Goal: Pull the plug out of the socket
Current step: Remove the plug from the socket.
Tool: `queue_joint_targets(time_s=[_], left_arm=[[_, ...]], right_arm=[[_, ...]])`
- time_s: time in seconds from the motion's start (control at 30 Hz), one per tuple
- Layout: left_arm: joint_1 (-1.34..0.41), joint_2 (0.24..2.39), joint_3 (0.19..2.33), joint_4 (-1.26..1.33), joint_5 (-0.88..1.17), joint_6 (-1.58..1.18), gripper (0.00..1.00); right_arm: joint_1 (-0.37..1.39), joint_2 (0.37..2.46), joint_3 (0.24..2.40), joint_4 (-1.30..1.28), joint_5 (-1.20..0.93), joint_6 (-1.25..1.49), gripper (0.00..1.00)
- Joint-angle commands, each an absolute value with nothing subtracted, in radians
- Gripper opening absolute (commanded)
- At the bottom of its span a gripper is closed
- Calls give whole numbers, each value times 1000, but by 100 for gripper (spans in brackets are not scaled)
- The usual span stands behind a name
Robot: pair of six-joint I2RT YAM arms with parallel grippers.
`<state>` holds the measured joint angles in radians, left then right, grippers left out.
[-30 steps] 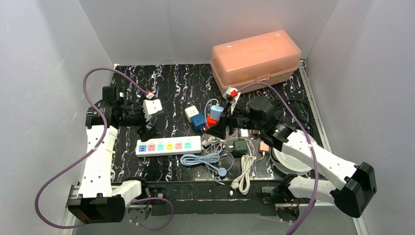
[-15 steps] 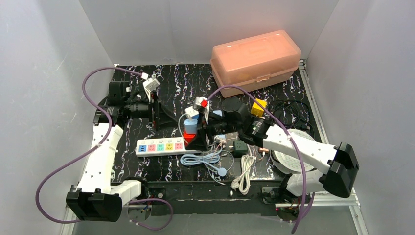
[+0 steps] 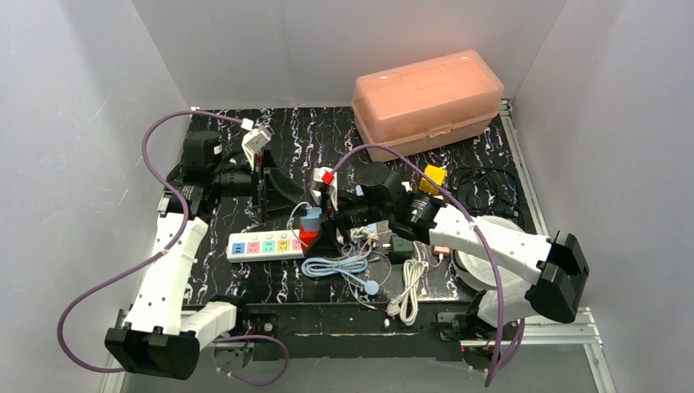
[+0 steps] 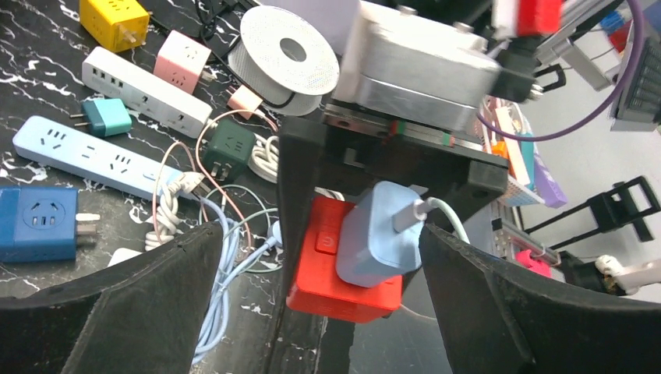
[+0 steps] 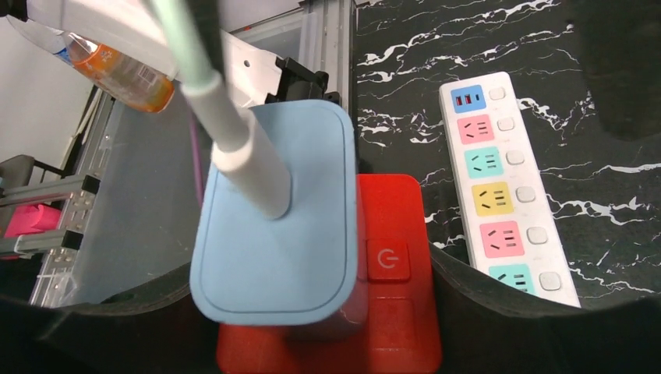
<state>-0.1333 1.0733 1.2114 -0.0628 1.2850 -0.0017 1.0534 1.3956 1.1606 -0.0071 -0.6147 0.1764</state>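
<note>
Left gripper [image 3: 276,193]: jaws wide apart.
Right gripper [image 5: 327,319]: clamped on red socket [image 5: 396,269].
Plug [image 5: 273,234]: blue, seated in socket.

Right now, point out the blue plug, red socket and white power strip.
blue plug [image 5: 296,257], right wrist view, its flat face.
red socket [image 5: 397,319], right wrist view, below its button.
white power strip [image 5: 497,199], right wrist view, yellow outlet.

Plug [image 5: 273,234] seated on socket [image 5: 394,312]; power strip [image 5: 507,187] beside, seemingly apart; box [image 3: 425,90] behind.
</note>
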Motion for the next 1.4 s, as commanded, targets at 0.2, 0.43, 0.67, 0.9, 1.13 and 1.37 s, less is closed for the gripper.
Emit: queue_joint_targets(time_s=[0.2, 0.43, 0.67, 0.9, 1.13, 1.37], left_arm=[[-141, 1028, 1292, -400, 1423, 322, 98], [-176, 1029, 1289, -400, 1399, 351, 98], [-253, 1016, 1250, -395, 1264, 440, 88], [-255, 1024, 1257, -353, 1234, 414, 44], [-258, 1022, 1261, -321, 1260, 344, 47], [-269, 1013, 1247, -304, 1260, 321, 41]], right_arm=[[1046, 1346, 1181, 48, -601, 167, 1], [1046, 1375, 1224, 45, -614, 178, 1], [1046, 1411, 1267, 46, -641, 189, 1], [1050, 1425, 1268, 46, -674, 189, 1], [1063, 1451, 1277, 49, -672, 184, 2], [1069, 1459, 1313, 48, -647, 167, 2]])
